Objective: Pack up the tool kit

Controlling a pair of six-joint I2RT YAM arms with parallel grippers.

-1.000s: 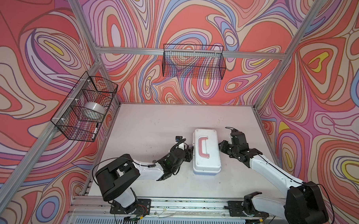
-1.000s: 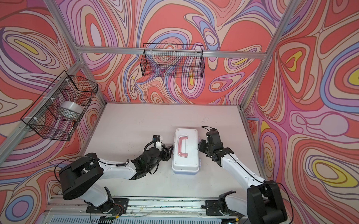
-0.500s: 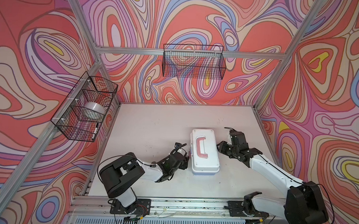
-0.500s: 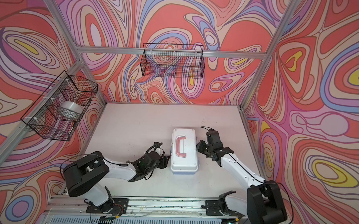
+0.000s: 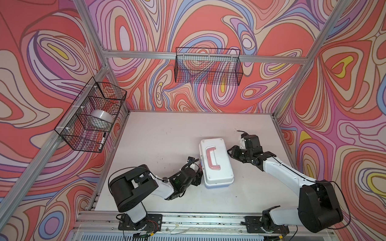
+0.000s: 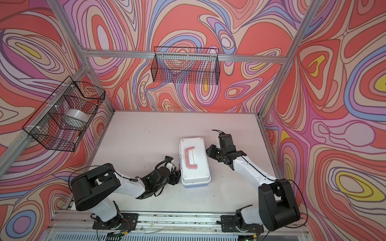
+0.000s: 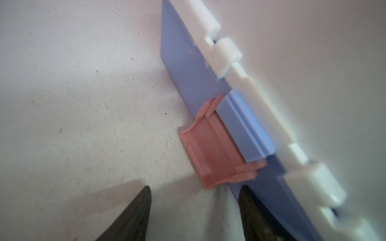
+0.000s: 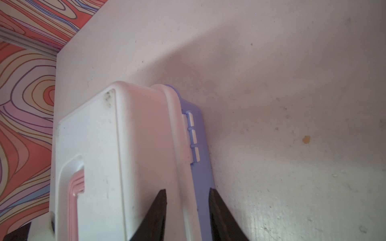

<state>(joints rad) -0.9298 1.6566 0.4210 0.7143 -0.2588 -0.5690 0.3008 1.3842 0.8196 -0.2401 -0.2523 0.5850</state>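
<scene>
From my console, both top views show the tool kit (image 5: 216,162) (image 6: 195,163) closed and lying flat on the table (image 5: 165,135), just toward 3 o'clock of its middle, with its long axis running roughly 11 to 5 o'clock. The left gripper (image 5: 199,177) sits low at the kit's 8 o'clock side. On its wrist view the left gripper (image 7: 194,187) has its jaws spread wide with nothing between them: one fingertip is over bare table and the other is right against the blue base (image 7: 188,68). The pink latch (image 7: 211,154) is just ahead of the gap, swung down toward the table. The right gripper (image 5: 230,152) meets the kit at its 2 o'clock side. Its wrist view shows the gripper (image 8: 186,191) with narrowly parted jaws straddling the lid's rim near the hinge (image 8: 193,137). I cannot tell whether they actually pinch it.
</scene>
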